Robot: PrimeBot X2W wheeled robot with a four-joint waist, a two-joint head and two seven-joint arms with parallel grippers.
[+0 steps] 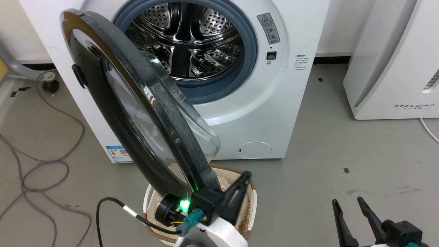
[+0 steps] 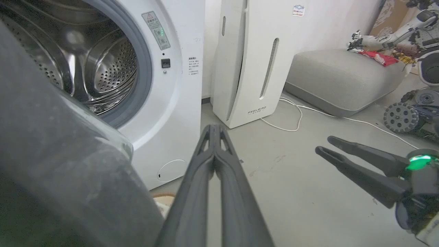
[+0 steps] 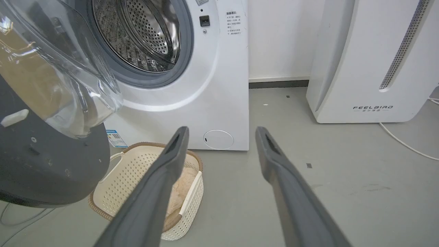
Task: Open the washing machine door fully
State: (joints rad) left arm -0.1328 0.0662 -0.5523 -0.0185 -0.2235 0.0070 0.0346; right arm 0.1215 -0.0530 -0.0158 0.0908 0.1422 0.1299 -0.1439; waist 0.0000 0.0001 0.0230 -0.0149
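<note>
The white washing machine (image 1: 260, 113) stands with its steel drum (image 1: 185, 41) exposed. The washing machine door (image 1: 89, 79) is swung out toward me, roughly edge-on, hinged on the left, with its glass bowl (image 3: 51, 68) bulging toward the drum. My left gripper (image 1: 245, 176) is shut with nothing in it, fingers pointing up just right of the door's lower rim, on its matte dark-grey back (image 2: 51, 154). Whether it touches the door I cannot tell. My right gripper (image 1: 346, 206) hangs open over the floor at the lower right, apart from the door (image 3: 51, 164).
A cream perforated basket (image 3: 137, 175) with pale cloth inside sits on the floor under the door and my left wrist. The white FEELBIRD appliance (image 1: 394, 68) stands right of the machine. Grey cables (image 1: 34, 164) loop on the floor at left. A grey cushion (image 2: 343, 79) lies further right.
</note>
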